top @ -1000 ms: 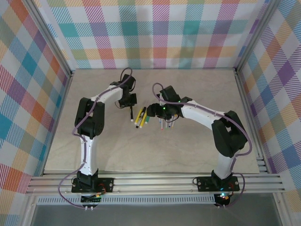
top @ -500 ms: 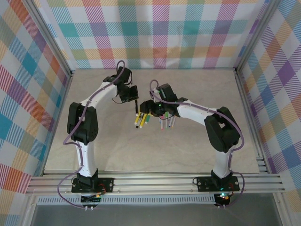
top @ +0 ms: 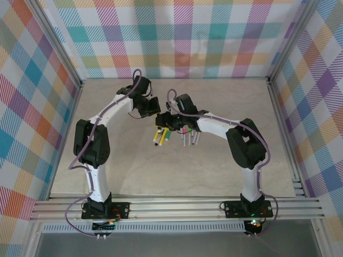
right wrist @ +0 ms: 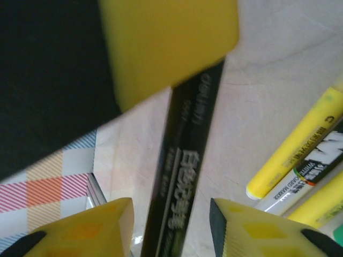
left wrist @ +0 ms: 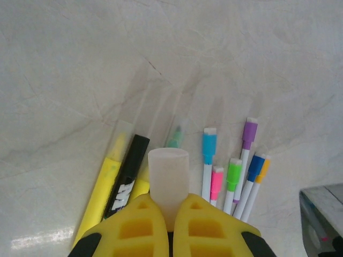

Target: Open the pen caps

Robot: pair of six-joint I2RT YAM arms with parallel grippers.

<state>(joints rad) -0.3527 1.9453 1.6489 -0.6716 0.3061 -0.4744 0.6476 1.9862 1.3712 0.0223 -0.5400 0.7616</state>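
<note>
The left gripper (left wrist: 170,209) is pinched shut on a black pen (right wrist: 182,160), whose whitish end (left wrist: 168,168) is seen above the fingers; the barrel is flanked, with gaps, by the spread right gripper (right wrist: 170,214); the other pens (left wrist: 126,174) are laid side by side on the table (left wrist: 80,64), the pen caps (left wrist: 209,145) fitted on.

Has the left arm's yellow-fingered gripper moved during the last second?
Yes: the left gripper, shut on a black marker pen, has shifted toward the back wall and right, against the loose pens.
</note>
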